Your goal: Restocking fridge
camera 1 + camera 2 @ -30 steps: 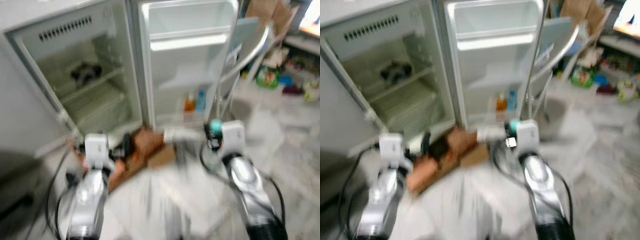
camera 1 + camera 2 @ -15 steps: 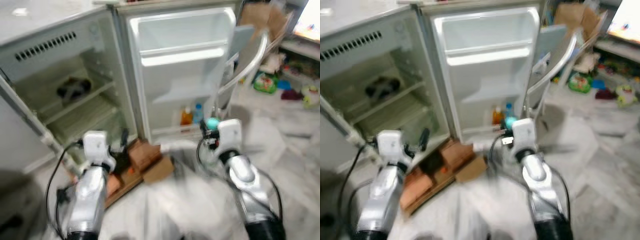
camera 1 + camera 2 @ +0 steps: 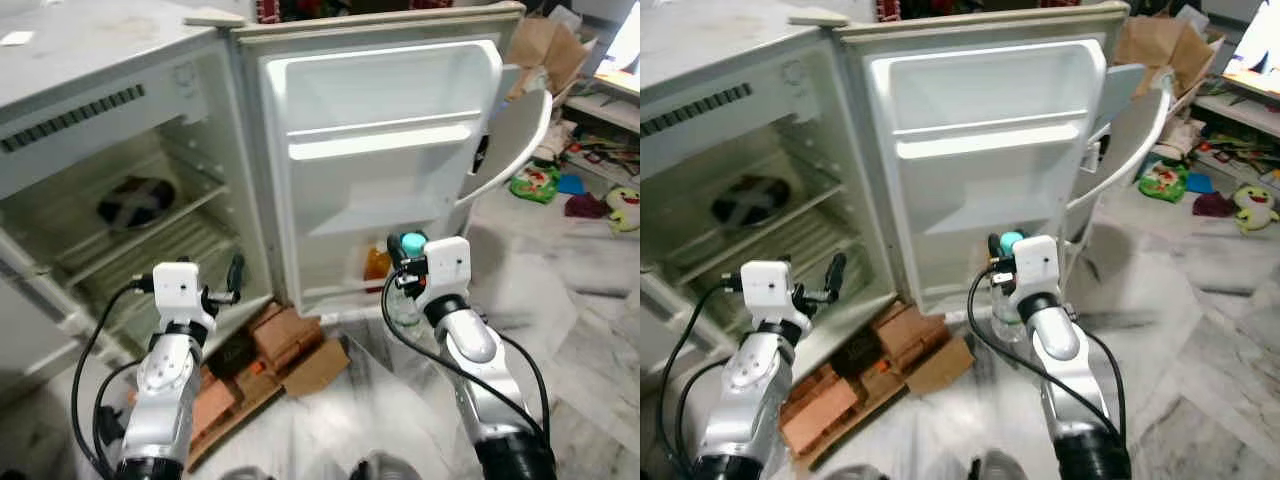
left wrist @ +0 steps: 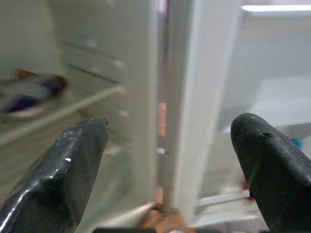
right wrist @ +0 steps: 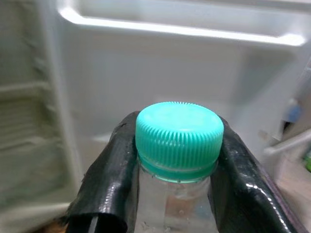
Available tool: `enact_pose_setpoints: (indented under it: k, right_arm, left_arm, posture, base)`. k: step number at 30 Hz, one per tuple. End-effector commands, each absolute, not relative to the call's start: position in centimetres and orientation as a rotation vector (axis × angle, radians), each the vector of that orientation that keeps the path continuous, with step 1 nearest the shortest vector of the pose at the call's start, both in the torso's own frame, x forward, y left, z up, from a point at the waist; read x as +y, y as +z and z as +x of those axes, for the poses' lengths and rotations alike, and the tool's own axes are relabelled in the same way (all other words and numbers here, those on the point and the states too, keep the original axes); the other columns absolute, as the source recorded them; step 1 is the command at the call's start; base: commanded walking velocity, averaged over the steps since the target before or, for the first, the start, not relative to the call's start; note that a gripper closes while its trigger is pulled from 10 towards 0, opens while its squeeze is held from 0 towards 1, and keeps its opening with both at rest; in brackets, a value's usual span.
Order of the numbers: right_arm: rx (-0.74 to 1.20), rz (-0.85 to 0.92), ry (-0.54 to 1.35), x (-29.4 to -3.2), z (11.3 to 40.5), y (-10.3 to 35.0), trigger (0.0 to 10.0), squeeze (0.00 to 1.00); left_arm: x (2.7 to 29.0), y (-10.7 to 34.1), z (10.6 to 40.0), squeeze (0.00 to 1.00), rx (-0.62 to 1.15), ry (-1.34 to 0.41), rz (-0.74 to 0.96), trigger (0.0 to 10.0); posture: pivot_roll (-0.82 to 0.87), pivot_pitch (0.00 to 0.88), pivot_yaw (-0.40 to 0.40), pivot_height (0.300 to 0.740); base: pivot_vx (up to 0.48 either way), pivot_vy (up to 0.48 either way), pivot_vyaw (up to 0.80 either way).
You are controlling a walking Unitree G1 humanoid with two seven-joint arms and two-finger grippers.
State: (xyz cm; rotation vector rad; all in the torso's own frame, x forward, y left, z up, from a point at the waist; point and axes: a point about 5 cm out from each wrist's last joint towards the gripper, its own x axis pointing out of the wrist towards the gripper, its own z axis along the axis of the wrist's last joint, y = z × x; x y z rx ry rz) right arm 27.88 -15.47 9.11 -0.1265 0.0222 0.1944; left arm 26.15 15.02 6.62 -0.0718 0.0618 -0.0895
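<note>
Right hand is pinching a clear bottle just under its teal cap, holding it upright before the open fridge door, near an orange bottle on the door's lowest shelf. Left hand, fingers spread, is pointing at the fridge hinge edge.

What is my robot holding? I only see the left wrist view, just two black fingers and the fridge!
Observer: The right gripper is shut on a clear bottle with a green cap.
Operator: Is it in the fridge yet?
Observer: No. It hangs in front of the open fridge door, near the bottom door shelf, where an orange bottle stands.
Operator: What's under my fingers?
Observer: Brown cardboard pieces lie on the floor below the left gripper, which is open.
</note>
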Motion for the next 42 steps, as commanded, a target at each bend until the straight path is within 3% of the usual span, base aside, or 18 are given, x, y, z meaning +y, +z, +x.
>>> enact_pose_setpoints:
  k: [1, 20, 42]
  right_arm:
    - [-0.029, -0.116, 0.193, -15.16, 28.33, 10.21, 10.0, 0.00]
    - [-0.058, -0.125, 0.179, -15.32, 28.65, 10.77, 10.0, 0.00]
    - [-0.051, -0.126, 0.185, -15.19, 28.67, 10.64, 10.0, 0.00]
  left_arm:
    - [15.65, 6.82, 26.14, 0.00, 0.055, -0.086, -0.050, 10.0]
    - [15.41, 6.58, 25.82, 0.00, 0.069, -0.089, -0.035, 10.0]
    - [15.37, 6.84, 25.63, 0.00, 0.052, -0.093, -0.065, 10.0]
  posture:
    - [0.04, 0.000, 0.002, 0.740]
    - [0.04, 0.000, -0.008, 0.740]
    - [0.04, 0.000, -0.005, 0.740]
  base:
    - [0.274, 0.398, 0.00]
    - [0.442, 0.042, 0.00]
    - [0.000, -0.169, 0.00]
